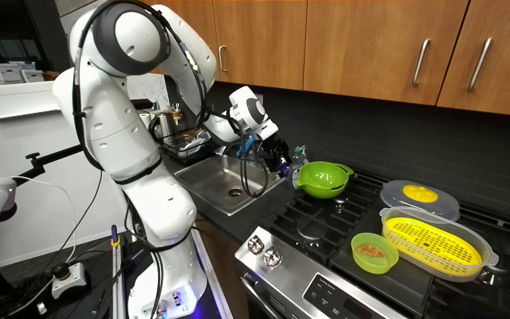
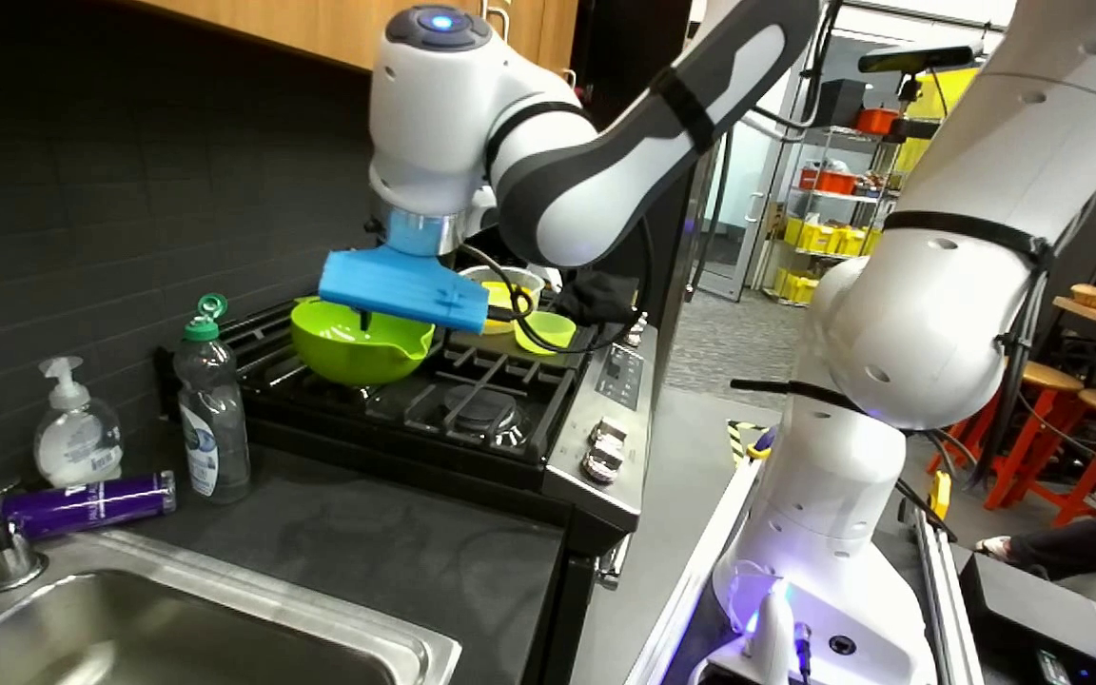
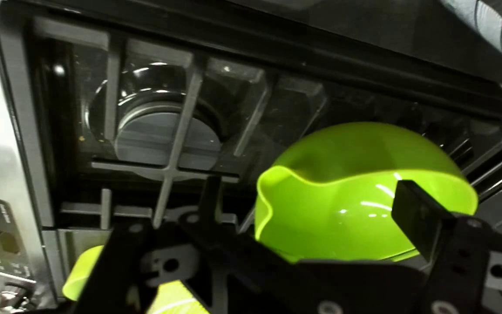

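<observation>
My gripper stands open in the wrist view, its two black fingers wide apart with nothing between them. Beyond them is a bright green bowl with a pouring spout, resting on the stove grates. The right finger overlaps the bowl's inside in that view; contact cannot be made out. In an exterior view the bowl sits below the blue cover on my gripper, and one dark fingertip shows against its inner wall. Elsewhere the bowl appears just right of my dark gripper, whose fingers are unclear there.
A small green bowl holds reddish-brown grains. Beside it are a clear container with a yellow strainer and a lid. A dish-soap bottle, a soap pump and a purple cylinder stand or lie near the sink.
</observation>
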Action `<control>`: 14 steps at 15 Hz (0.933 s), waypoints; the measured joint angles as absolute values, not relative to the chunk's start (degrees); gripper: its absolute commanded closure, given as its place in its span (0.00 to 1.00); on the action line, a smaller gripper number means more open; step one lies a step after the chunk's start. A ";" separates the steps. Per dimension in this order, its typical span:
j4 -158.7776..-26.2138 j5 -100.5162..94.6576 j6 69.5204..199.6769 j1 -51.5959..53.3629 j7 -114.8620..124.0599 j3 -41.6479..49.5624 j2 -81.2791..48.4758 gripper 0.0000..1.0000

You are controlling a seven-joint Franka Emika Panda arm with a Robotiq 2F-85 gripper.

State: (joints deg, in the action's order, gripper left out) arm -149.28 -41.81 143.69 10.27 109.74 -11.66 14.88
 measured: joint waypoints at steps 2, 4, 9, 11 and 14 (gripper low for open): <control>-152.39 -39.85 143.69 8.59 109.66 -11.33 19.09 0.00; -154.31 -38.21 143.65 6.72 108.58 -10.74 23.17 0.00; -154.96 -34.99 143.67 1.38 104.48 -9.97 30.26 0.00; -154.31 -33.24 145.46 -0.79 103.18 -9.48 30.63 0.00; -153.03 -29.66 149.60 -3.78 100.55 -8.76 29.13 0.00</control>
State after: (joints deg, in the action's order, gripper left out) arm -153.03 -29.66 149.60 -3.78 100.55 -8.76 29.13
